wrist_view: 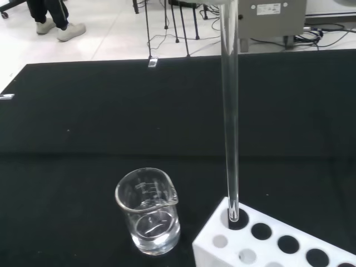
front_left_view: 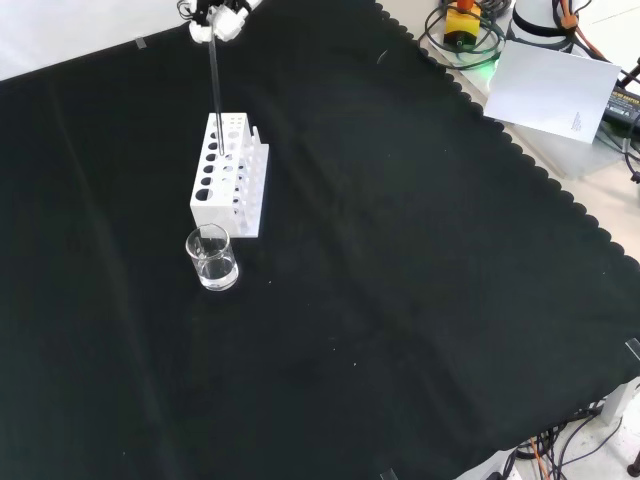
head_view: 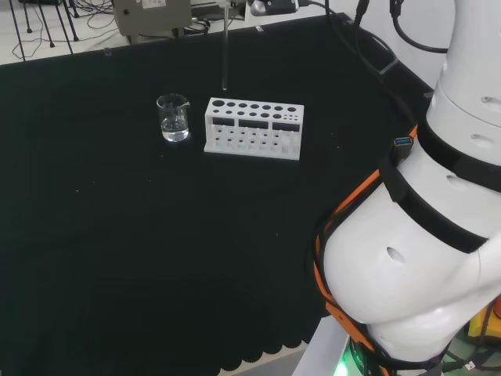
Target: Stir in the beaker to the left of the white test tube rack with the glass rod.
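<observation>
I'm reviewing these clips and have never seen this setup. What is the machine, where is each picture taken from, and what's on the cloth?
It is one white robot arm with a humanlike hand. One camera looks over the arm from behind, one faces it from the front, one sits at the wrist. On the black cloth stand a white test tube rack and a clear beaker with a little liquid. The hand holds a glass rod upright; in the wrist view its lower end hangs in the air and only overlaps a corner hole of the rack.

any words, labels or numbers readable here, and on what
None can be read.
Beaker: faint scale marks on the glass, too small to read.
Grey box behind the bench: a small label, too blurred to read.
White test tube rack: dark strips on its side, no print legible.
</observation>
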{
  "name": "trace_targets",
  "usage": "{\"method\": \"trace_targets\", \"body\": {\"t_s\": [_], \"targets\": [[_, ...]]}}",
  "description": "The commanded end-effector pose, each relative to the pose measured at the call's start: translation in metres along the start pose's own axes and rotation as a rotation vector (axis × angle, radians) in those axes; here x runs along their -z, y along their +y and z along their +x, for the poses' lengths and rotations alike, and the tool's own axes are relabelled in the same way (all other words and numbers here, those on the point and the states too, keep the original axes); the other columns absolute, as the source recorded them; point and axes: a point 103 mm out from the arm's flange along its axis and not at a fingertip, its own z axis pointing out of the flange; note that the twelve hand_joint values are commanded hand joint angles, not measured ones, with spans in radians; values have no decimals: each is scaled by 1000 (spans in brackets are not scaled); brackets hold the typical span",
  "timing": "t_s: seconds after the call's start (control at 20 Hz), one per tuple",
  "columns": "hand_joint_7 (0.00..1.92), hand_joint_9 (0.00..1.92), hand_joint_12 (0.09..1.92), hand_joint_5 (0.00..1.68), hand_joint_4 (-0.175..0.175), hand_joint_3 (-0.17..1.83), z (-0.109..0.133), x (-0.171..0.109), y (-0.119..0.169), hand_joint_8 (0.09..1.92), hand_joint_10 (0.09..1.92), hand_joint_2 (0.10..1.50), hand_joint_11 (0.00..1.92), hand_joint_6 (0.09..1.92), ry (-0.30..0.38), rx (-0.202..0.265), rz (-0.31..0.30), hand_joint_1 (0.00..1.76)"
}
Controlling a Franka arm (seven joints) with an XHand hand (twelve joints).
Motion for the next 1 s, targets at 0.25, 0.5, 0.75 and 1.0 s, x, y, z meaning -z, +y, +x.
{"method": "trace_targets", "body": {"t_s": [0.25,0.5,0.75,1.0], "targets": [[1243,1729,803,1295,-175,-175,18,-5,7,886,539,1093,1624,162,0,16,-7,1315],[1243,1731,802,1296,-175,-173,30,-7,22,886,536,1093,1625,159,14,43,-4,1314],[1242,1732,802,1297,-175,-172,48,-7,39,888,532,1092,1625,157,37,97,-13,1315],[1242,1733,801,1298,-175,-170,61,-15,53,889,529,1092,1626,154,50,152,-2,1315]]}}
